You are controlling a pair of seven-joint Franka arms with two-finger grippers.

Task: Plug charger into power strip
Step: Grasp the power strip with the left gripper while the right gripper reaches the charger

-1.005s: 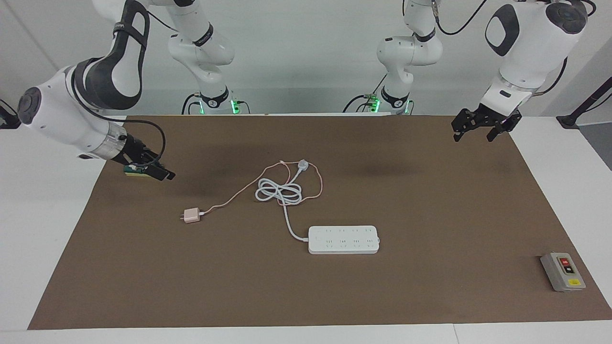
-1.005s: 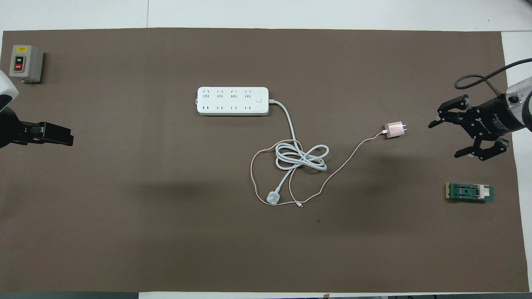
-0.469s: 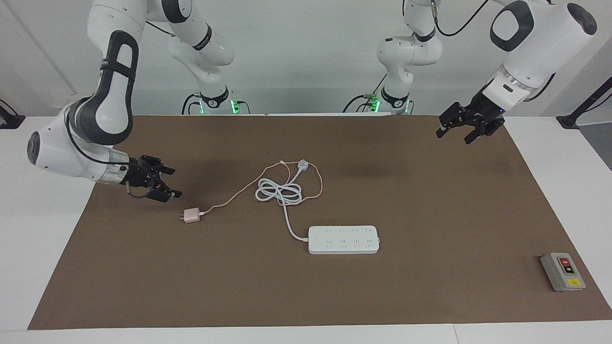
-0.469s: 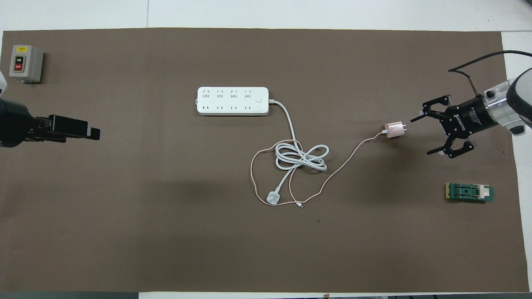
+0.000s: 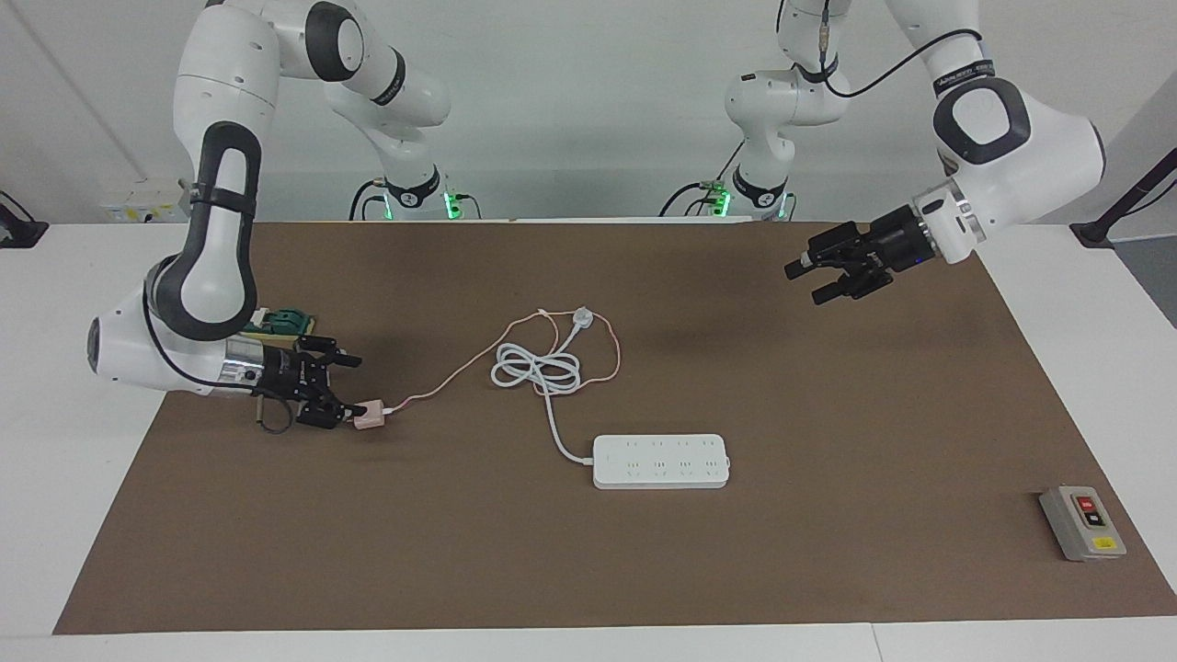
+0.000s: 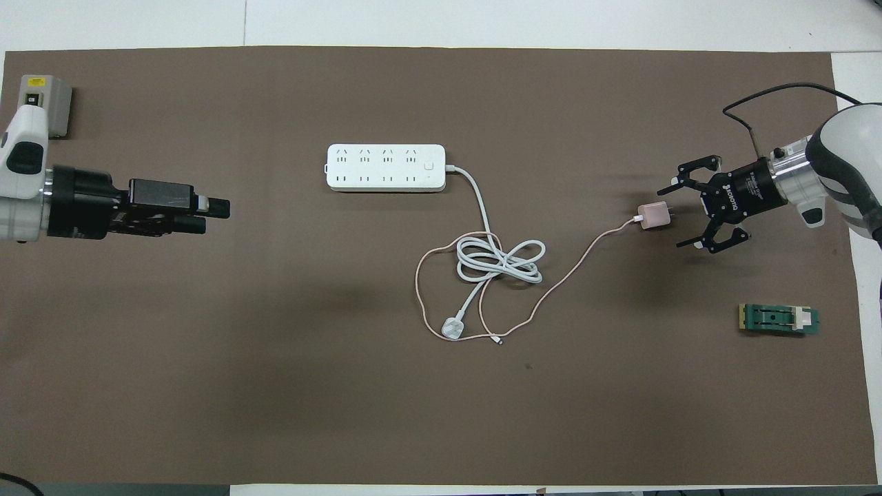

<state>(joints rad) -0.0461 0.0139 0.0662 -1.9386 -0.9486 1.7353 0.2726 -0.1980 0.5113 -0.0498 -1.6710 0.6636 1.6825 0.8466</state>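
Note:
The pale pink charger (image 5: 370,416) (image 6: 653,215) lies on the brown mat toward the right arm's end, its thin pink cable trailing to the cord coil. My right gripper (image 5: 340,391) (image 6: 674,218) is open and low at the charger's prong end, its fingertips on either side of the prongs. The white power strip (image 5: 660,461) (image 6: 386,167) lies flat mid-table, farther from the robots than the charger. My left gripper (image 5: 805,283) (image 6: 210,213) is open and empty, raised over bare mat toward the left arm's end.
The strip's thick white cord (image 5: 538,368) (image 6: 499,260) is coiled mid-table and ends in a round white plug (image 5: 581,317) (image 6: 453,328). A grey switch box (image 5: 1082,523) (image 6: 47,103) sits at the left arm's end. A green part (image 5: 285,322) (image 6: 778,319) lies near the right arm.
My right gripper has come down and moved to the charger's prong end. My left gripper has moved inward over the mat toward mid-table. The charger and strip have not moved.

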